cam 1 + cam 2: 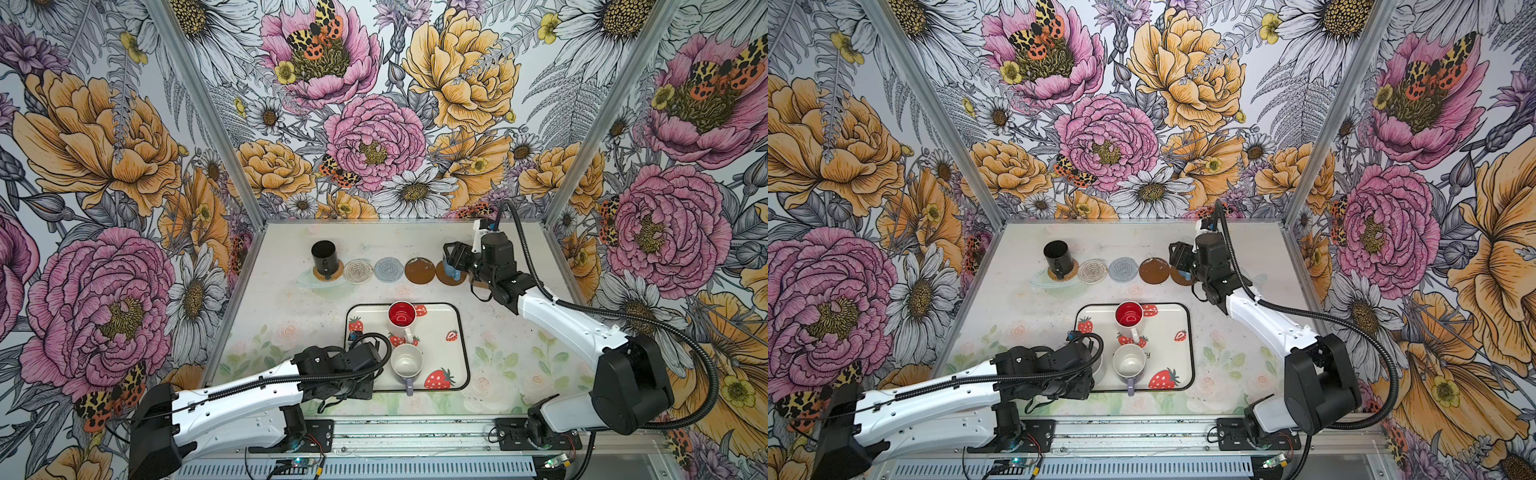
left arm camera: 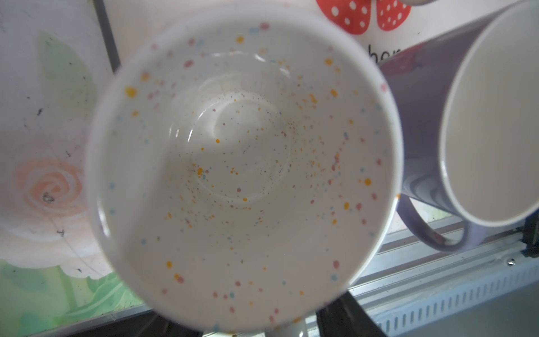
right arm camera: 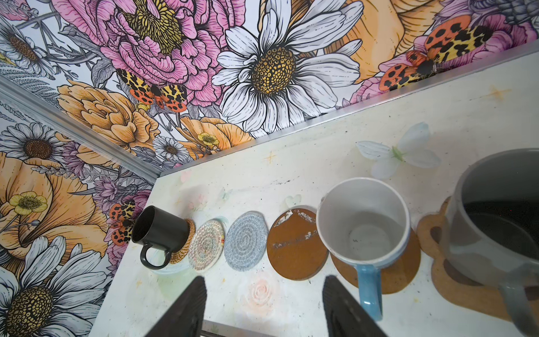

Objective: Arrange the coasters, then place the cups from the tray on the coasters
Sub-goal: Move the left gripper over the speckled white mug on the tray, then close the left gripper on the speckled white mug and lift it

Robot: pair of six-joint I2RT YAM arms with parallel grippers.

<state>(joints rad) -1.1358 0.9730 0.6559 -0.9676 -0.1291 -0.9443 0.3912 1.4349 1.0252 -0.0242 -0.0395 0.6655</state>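
Tray (image 1: 460, 330): cream, with strawberry prints and a thin black rim; every place below was taken from it.
Coasters: six lay in one row beyond the tray's far edge. From its left end to past its right end they were tan rattan (image 1: 337, 272), cream woven (image 1: 358, 270), grey-blue woven (image 1: 388, 269), brown (image 1: 419, 270), second brown (image 3: 399, 277) and paw-shaped (image 3: 430, 233).
Black mug (image 1: 324, 255): stood on the rattan coaster, beyond the tray's far left corner.
Light blue mug (image 3: 361, 227): stood upright on the second brown coaster, beyond the far right corner.
Grey mug (image 3: 495, 221): sat on the paw-shaped coaster, furthest right of the tray.
Red-lined white mug (image 1: 402, 316): stood upright on the tray, by its far edge.
Lilac mug (image 1: 407, 363): stood on the tray, its handle toward the near rim.
Speckled white mug (image 2: 242, 163): was at the tray's left edge, just beside the lilac mug.
Left gripper (image 1: 370, 370): was over the tray's left side at the speckled mug. Its fingers were about half open and closing.
Right gripper (image 3: 265, 306): was beyond the far right corner, near the light blue mug. Its fingers were well apart with nothing between them.
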